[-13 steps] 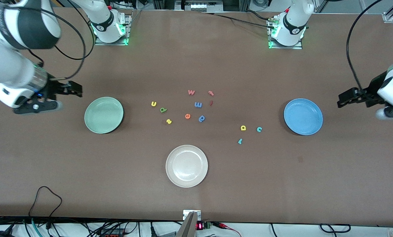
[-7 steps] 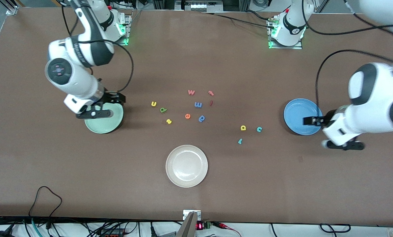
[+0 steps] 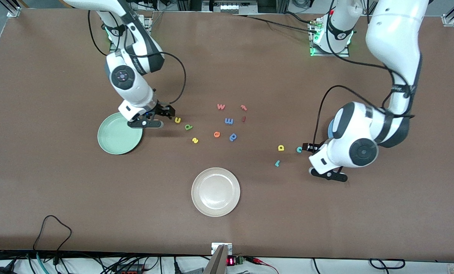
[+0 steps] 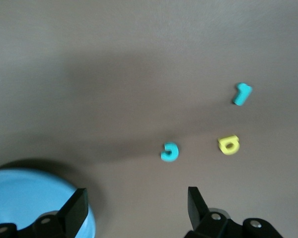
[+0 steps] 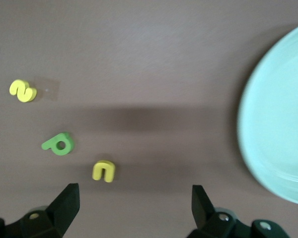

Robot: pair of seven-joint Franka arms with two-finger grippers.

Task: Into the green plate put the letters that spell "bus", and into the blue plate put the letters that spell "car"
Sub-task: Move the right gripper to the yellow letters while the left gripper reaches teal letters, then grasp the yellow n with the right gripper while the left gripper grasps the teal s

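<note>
Arms have both swung in: right gripper (image 3: 169, 113), fingers apart, beside the yellow u (image 3: 177, 120); left gripper (image 3: 307, 147), fingers apart, beside the teal c (image 3: 299, 149).

A matte brown worktop (image 3: 250, 228) fills the view under even light; black cables (image 3: 52, 228) trail over its near edge; metal framing (image 3: 230, 5) lines its top edge.

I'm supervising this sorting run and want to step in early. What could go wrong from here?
The yellow u and green b lie close together; the right gripper, open over the u, might nudge the b. The teal c is tiny and flat under the open left gripper, so the fingers could slip off it. The blue p resembles the b, inviting a wrong pick.
</note>
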